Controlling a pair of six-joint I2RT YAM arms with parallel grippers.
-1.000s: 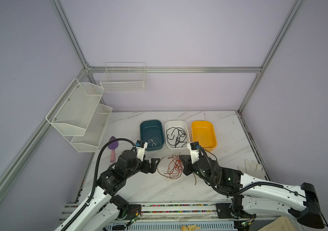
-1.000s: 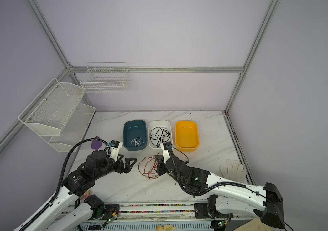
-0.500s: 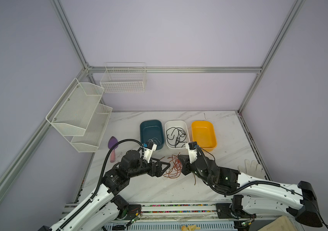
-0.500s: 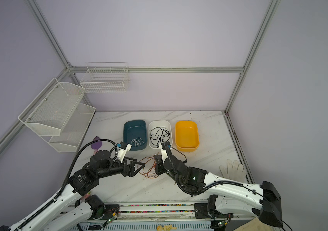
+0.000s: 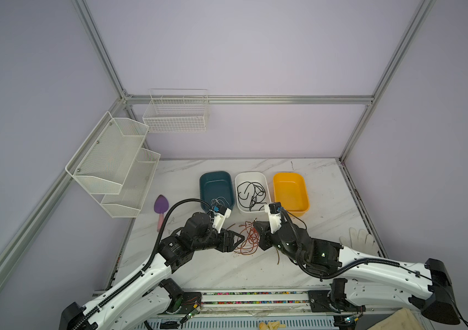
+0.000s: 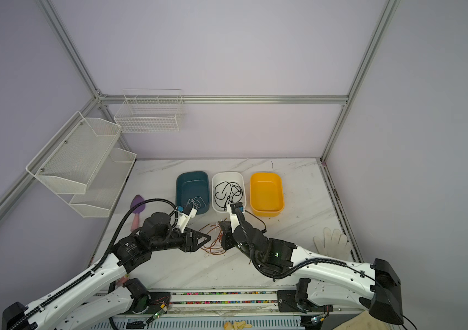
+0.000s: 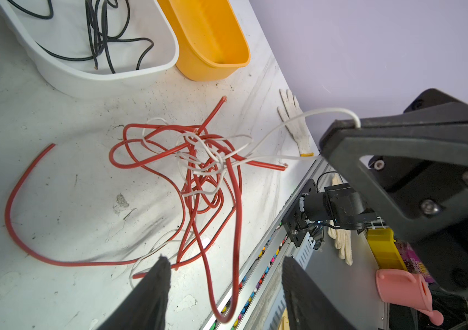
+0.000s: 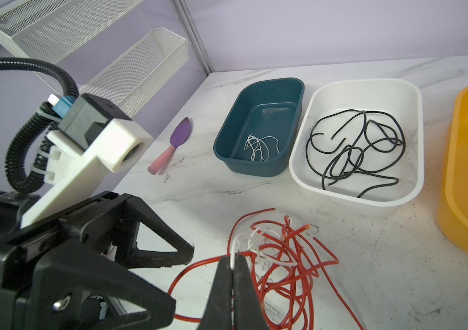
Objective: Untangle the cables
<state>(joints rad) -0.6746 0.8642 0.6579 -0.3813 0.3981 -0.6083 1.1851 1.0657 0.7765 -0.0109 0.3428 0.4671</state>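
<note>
Red-and-white tangle (image 5: pixel 248 241) hanging from right gripper, between both grippers.
Right gripper (image 8: pixel 234 257) jaws clamped on white cable (image 7: pixel 327 109), which red cables (image 7: pixel 238 200) wrap; left gripper (image 7: pixel 224 265) jaws apart, astride a red loop. Behind: three bins, namely teal bin (image 5: pixel 215 177) with more white cable, white bin (image 5: pixel 251 175) with black cable (image 8: pixel 352 148), yellow bin (image 5: pixel 291 185). One trowel (image 5: pixel 160 205), one glove (image 5: pixel 359 241), two racks (image 5: pixel 107 160).

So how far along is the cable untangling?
Done: black cables lie in the white bin, some white cables in the teal bin. In hand: right gripper is shut on a white cable snarled in the red cables; left gripper, open, is at that tangle. Left: separating those; yellow bin is empty.
</note>
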